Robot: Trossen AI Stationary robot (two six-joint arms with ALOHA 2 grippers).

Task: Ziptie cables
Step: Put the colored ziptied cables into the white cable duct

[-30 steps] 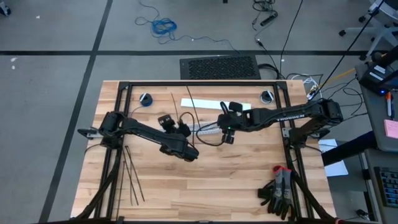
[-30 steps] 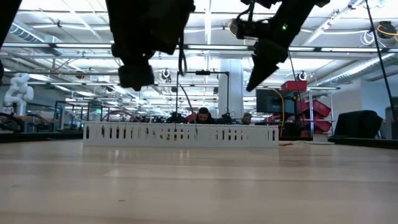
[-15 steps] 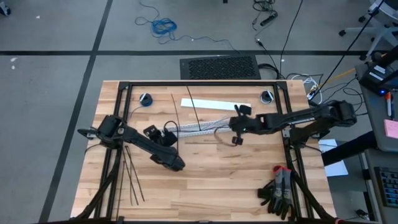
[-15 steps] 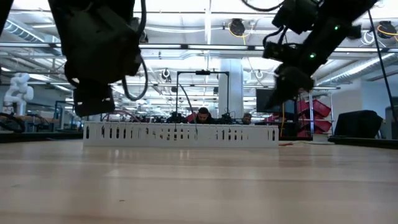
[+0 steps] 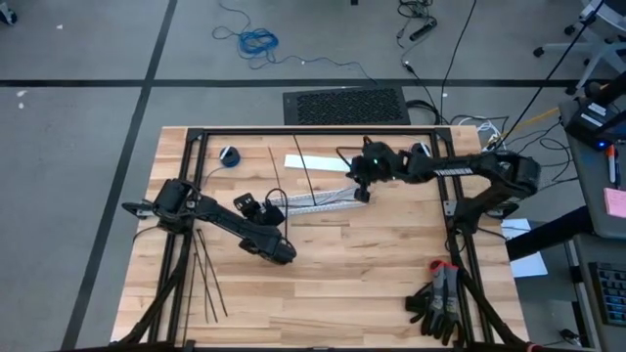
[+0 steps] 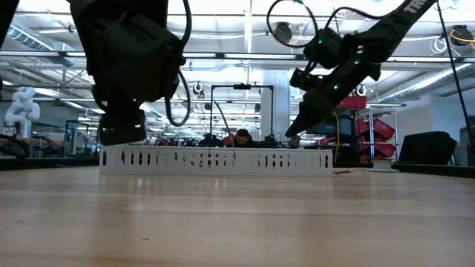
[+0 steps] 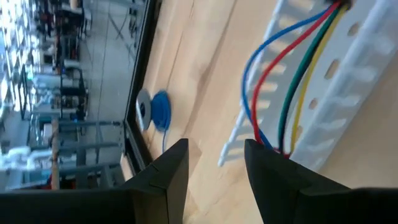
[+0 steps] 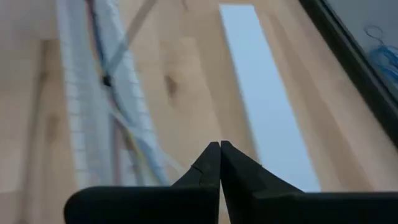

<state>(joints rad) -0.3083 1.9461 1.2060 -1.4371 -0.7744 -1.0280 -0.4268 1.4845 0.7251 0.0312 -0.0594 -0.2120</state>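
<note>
**Right hand shut above the duct, left hand parted near its other end**

The right hand [image 5: 358,192] hangs over the far middle of the wooden counter [image 5: 372,274], above one end of the white slotted duct [image 5: 318,201]. Its fingers [image 8: 219,163] are pressed together with nothing between them. From its wrist view, the duct and the wires in it lie ahead, beside a flat white strip [image 8: 264,93].

The left hand [image 7: 214,171] sits lower toward the counter's middle, near the duct's other end. Its fingers [image 7: 171,165] stand narrowly apart, and no object shows between them. Just past them lie the cables [image 7: 280,81], here blue, red, green and yellow wires, running along the duct [image 7: 348,99] and bowing out over its edge. Whether the hand touches them I cannot tell.

In the low view both hands hang clear of the counter, the right one [image 6: 297,126] pointing down at the duct's top edge.

The zipties [image 5: 205,279] lie in a loose fan at the counter's left side, well apart from both hands. Two more thin black strips [image 5: 303,168] stick up from the cables in the duct. A pair of black gloves [image 5: 440,303] rests at the near right corner.
</note>
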